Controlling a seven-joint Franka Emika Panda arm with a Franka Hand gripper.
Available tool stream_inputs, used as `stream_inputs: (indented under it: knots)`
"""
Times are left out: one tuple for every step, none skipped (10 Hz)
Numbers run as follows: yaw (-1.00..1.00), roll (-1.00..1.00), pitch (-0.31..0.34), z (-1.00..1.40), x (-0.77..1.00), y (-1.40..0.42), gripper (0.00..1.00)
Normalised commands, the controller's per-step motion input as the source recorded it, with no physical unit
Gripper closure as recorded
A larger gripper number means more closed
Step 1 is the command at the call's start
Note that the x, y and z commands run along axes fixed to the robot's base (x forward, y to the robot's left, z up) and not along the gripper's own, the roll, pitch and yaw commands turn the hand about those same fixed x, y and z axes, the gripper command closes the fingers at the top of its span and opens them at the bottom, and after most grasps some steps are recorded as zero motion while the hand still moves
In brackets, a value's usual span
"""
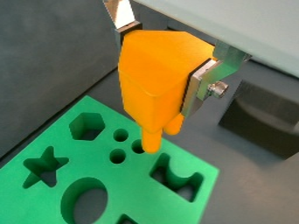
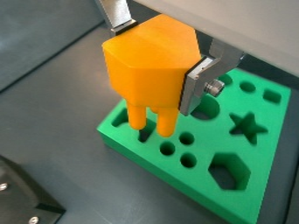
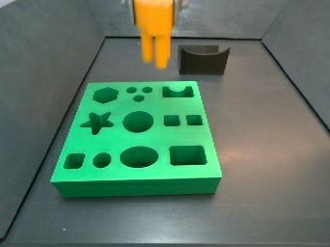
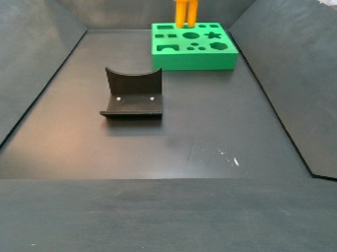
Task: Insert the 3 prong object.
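My gripper (image 1: 158, 52) is shut on the 3 prong object (image 1: 158, 74), a bright orange piece with a blocky body and narrow prongs pointing down. It also shows in a wrist view (image 2: 146, 74). The silver fingers (image 2: 201, 79) clamp its sides. It hangs just above the green block (image 3: 135, 135), over the small round holes (image 3: 137, 94) near the block's far edge. In a side view (image 3: 156, 34) the prongs are clearly above the block. In a side view (image 4: 186, 12) the piece stands over the block's (image 4: 194, 46) far end.
A dark grey curved block (image 3: 204, 60) stands on the floor beyond the green block, also seen nearer the camera in a side view (image 4: 132, 94). Dark bin walls (image 3: 58, 87) ring the floor. The green block has star, hexagon, round and square cutouts.
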Motion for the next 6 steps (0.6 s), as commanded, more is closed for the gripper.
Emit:
stream_inputs:
  knots:
    - [-0.04, -0.06, -0.124, -0.74, -0.34, 0.00, 1.00]
    - [0.00, -0.05, -0.137, -0.65, -0.34, 0.00, 1.00]
    - [0.00, -0.03, -0.096, -0.53, -0.26, -0.02, 1.00]
    - [0.00, 0.00, -0.070, -0.43, -0.23, -0.09, 1.00]
    - [0.13, -0.01, -0.083, -0.37, -0.13, -0.15, 1.00]
    - [0.16, -0.05, -0.091, -0.34, -0.05, -0.17, 1.00]
